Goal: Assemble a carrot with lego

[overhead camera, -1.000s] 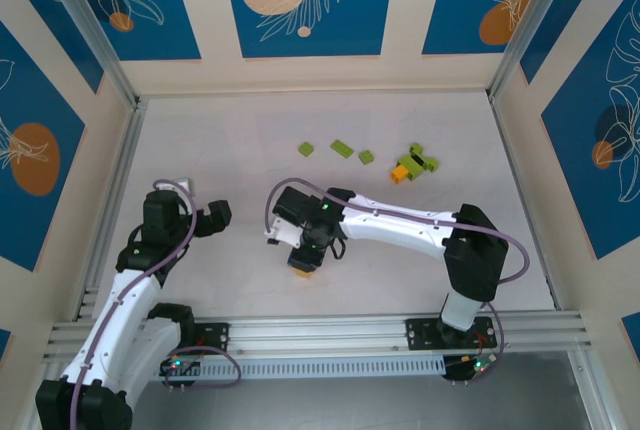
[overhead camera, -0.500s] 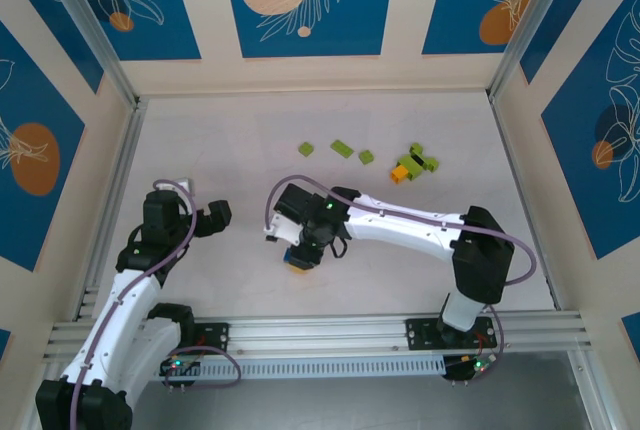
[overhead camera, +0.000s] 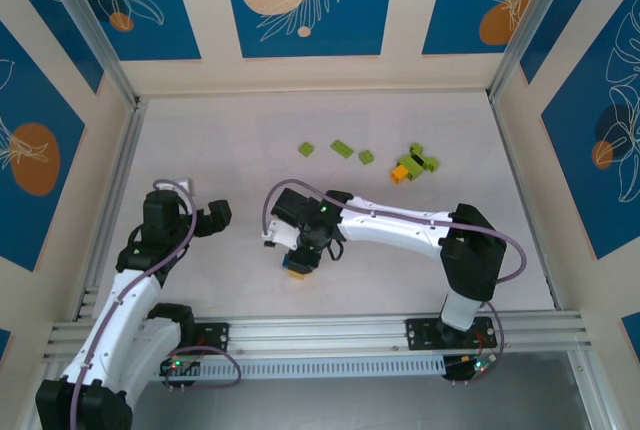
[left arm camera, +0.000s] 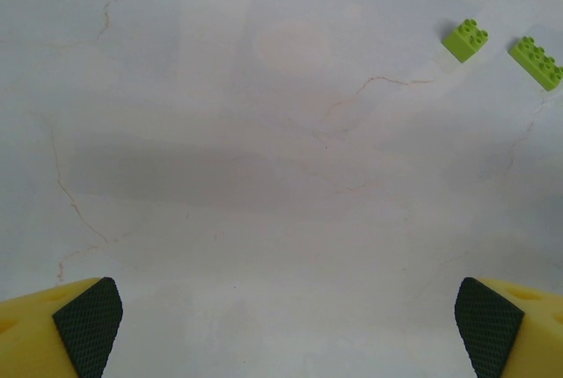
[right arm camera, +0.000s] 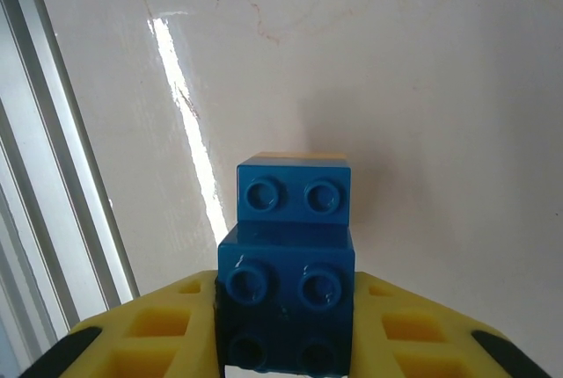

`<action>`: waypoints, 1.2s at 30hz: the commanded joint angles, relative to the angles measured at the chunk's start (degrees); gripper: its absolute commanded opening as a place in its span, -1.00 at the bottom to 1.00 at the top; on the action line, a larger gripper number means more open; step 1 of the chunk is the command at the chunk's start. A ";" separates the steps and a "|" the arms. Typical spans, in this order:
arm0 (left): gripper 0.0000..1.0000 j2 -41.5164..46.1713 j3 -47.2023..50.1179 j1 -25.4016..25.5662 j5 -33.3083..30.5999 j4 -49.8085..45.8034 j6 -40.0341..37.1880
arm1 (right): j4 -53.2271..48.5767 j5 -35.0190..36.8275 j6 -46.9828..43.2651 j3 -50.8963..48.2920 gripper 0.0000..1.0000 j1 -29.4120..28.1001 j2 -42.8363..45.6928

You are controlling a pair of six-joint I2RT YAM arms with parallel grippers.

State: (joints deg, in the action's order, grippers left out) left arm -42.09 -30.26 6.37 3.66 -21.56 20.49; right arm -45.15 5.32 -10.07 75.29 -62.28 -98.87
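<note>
Lego bricks lie in two places on the pale table [overhead camera: 220,150]. Near the middle, toward the arms, the right gripper [overhead camera: 300,255] pinches a blue stack [overhead camera: 295,264]. In its wrist camera the yellow fingers [right arm camera: 167,325] press against both sides of the upper blue brick [right arm camera: 286,283]. A second blue brick [right arm camera: 295,189] is set under it, studs facing the lens, and an orange edge shows at the stack's foot from above.

Farther back, well apart from that, three lime green bricks sit in a loose row: a square green brick [overhead camera: 306,149], a long green brick [overhead camera: 342,149] and a small green brick [overhead camera: 366,157]. To their right is a green clump [overhead camera: 415,161] with an orange brick [overhead camera: 399,175] touching it.

The left gripper [overhead camera: 218,216] hangs over bare table at the left, its jaws spread wide with nothing between the dark pads [left arm camera: 88,325].
</note>
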 commanded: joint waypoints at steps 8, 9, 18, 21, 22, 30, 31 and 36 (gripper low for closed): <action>1.00 0.16 0.47 -1.10 1.24 1.49 -0.65 | -0.36 -2.79 -1.18 -1.36 0.41 0.27 4.01; 1.00 0.12 0.47 -1.11 1.25 1.48 -0.63 | -0.47 -2.77 -1.34 -0.92 0.47 0.72 4.85; 1.00 0.24 0.47 -1.16 1.43 1.57 -0.58 | -1.52 1.24 -4.31 11.94 0.64 16.81 7.86; 1.00 0.22 0.47 -1.19 1.61 1.65 -0.55 | -5.24 -0.26 -6.82 23.00 0.64 25.66 -1.46; 1.00 0.34 0.47 -1.23 1.76 1.70 -0.56 | -6.27 -0.47 -7.88 26.71 0.64 28.01 -5.23; 1.00 0.18 0.73 -1.37 2.41 2.07 -0.48 | -21.34 -4.88 -13.46 71.34 0.65 41.56 -44.03; 1.00 0.16 0.73 -1.38 2.42 2.09 -0.45 | -21.99 -5.49 -13.80 74.76 0.65 42.23 -46.94; 1.00 -0.11 0.73 -1.53 2.41 2.18 -0.53 | -18.45 -7.24 -15.73 75.16 0.66 43.90 -51.69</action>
State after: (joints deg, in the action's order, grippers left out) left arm -42.13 -30.26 6.02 4.73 -21.21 20.49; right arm -61.41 2.35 -23.22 149.12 -17.76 -152.59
